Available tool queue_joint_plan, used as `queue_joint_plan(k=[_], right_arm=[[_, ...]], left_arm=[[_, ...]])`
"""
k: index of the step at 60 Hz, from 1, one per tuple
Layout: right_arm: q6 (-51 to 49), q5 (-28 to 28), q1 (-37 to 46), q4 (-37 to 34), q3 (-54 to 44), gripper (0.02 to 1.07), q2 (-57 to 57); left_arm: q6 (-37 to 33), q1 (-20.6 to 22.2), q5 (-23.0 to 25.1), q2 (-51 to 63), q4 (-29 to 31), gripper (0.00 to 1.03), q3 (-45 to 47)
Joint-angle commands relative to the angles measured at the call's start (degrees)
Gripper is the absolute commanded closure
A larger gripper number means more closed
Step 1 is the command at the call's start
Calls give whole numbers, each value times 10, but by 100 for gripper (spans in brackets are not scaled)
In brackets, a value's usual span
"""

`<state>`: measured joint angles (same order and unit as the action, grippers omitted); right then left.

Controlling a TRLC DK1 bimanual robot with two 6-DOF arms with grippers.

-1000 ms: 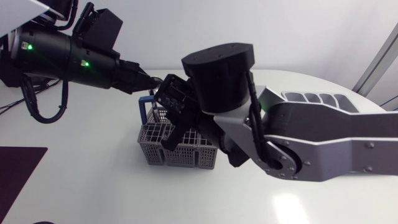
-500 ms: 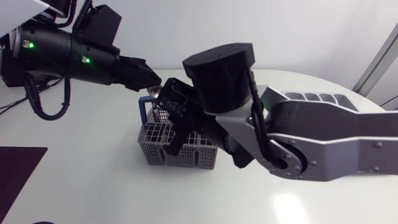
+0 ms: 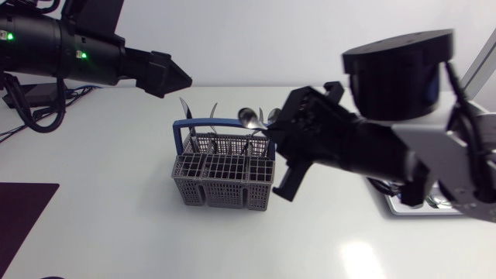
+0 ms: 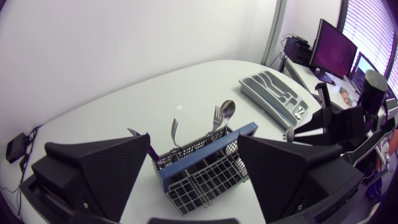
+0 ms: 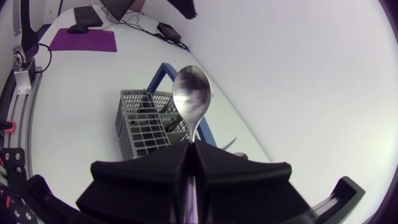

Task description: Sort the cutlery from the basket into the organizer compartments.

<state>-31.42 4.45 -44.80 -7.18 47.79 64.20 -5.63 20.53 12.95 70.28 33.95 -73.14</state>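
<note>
Ok so going left to right: the left gripper (image 3: 180, 77) hangs up behind the basket (image 3: 223, 180) with its fingers spread wide and nothing in them, so it's out of the way, which is good. The basket sits mid-table with a few forks and a spoon (image 4: 227, 112) poking up along the blue handle side. Just beside it on the right, the right gripper (image 5: 190, 149) has its fingers pinched tight on the handle of a spoon (image 5: 192, 93), bowl pointing out ahead. I'd say the step in hand is carrying that one over to the organizer (image 4: 273, 92), which is well off to the right and mostly hidden under the right arm from above. To do it well I'd keep the pinch firm, turn the spoon so it lies lengthwise with a slot, go low before letting go, and not drop it from height. I can't tell which slot is meant for spoons
</note>
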Motion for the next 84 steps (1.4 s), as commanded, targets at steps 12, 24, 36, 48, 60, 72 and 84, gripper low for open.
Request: queue_joint_plan(k=[12, 24, 36, 48, 60, 72, 84], right_arm=[[-87, -200, 259, -114, -58, 101, -123], [-210, -356, 476, -184, -57, 101, -112], [-357, -444, 647, -250, -49, 101, -39], [-505, -462, 763, -303, -21, 101, 63], [-631, -464, 858, -351, 49, 101, 181], [-701, -447, 922, -355, 136, 101, 295], [-748, -390, 945, -357, 191, 101, 382]], left_arm=[[-53, -7, -18, -45, -28, 4, 56], [-67, -4, -28, -55, -29, 4, 76], [-71, 1, -56, -52, -29, 4, 92], [-70, 14, -86, -51, -28, 4, 100], [-67, 24, -102, -49, -26, 4, 105], [-67, 46, -142, -46, -26, 4, 108], [-69, 50, -146, -52, -26, 4, 120]])
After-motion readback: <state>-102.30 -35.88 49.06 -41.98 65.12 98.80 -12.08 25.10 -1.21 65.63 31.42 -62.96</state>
